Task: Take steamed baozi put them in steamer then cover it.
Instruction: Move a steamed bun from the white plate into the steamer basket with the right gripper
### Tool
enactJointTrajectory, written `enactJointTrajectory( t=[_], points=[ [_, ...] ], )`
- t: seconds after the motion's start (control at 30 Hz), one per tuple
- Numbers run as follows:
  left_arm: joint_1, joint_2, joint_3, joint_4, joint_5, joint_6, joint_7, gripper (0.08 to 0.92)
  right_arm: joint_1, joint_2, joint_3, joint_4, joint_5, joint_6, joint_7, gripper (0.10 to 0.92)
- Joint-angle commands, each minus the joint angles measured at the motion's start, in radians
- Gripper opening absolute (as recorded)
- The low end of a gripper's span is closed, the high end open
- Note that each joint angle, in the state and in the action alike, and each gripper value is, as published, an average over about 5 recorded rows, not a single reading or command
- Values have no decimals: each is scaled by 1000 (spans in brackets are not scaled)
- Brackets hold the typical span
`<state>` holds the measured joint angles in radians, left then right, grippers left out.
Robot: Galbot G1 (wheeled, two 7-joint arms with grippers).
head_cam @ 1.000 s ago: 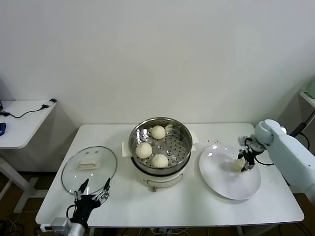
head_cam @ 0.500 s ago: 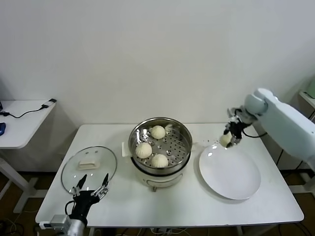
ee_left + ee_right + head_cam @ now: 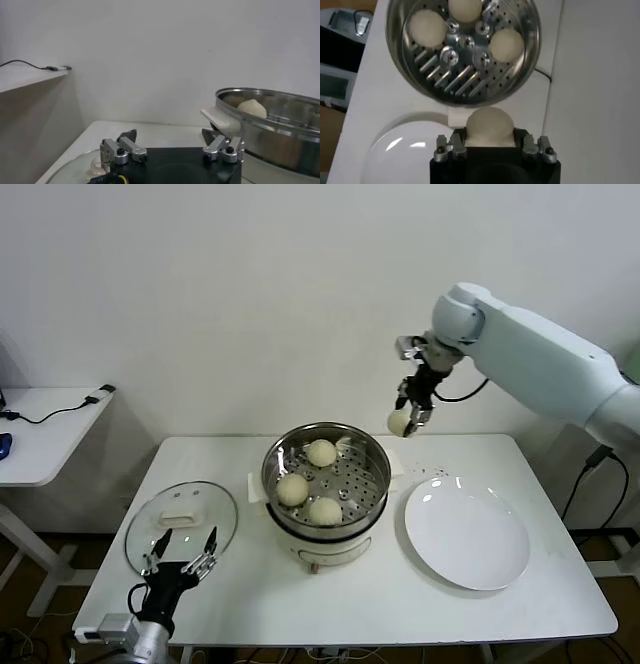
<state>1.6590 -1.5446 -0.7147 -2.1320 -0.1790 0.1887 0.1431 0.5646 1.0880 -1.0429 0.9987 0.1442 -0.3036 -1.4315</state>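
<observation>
the jaws of the right gripper (image 3: pixel 410 420) are closed on one steamed baozi (image 3: pixel 400 422), which is held in the air above the far right edge of the steamer (image 3: pixel 375 459), and three more baozi (image 3: pixel 293 489) are seen lying on the perforated tray inside it. the jaws of the left gripper (image 3: pixel 180 556) are held wide open with nothing between them, raised above the near left of the table (image 3: pixel 400 599), by the near part of the cover (image 3: pixel 181 524), which is laid flat on the table to the left of the steamer. a white plate (image 3: pixel 467 536) is placed to the right of the steamer.
</observation>
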Motion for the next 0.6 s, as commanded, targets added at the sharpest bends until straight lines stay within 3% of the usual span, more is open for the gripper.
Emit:
enactJointTrajectory(
  t=[0.03,0.6],
  points=[
    [-3,-1,-3,-5,-5,0,-2,823,62,191,-136,-28,75,-32,-5,620],
    [-6,-5,-4,-4,-12,1,-3,823,-130,181,-77,-7,-45,-43,40,619]
  ],
)
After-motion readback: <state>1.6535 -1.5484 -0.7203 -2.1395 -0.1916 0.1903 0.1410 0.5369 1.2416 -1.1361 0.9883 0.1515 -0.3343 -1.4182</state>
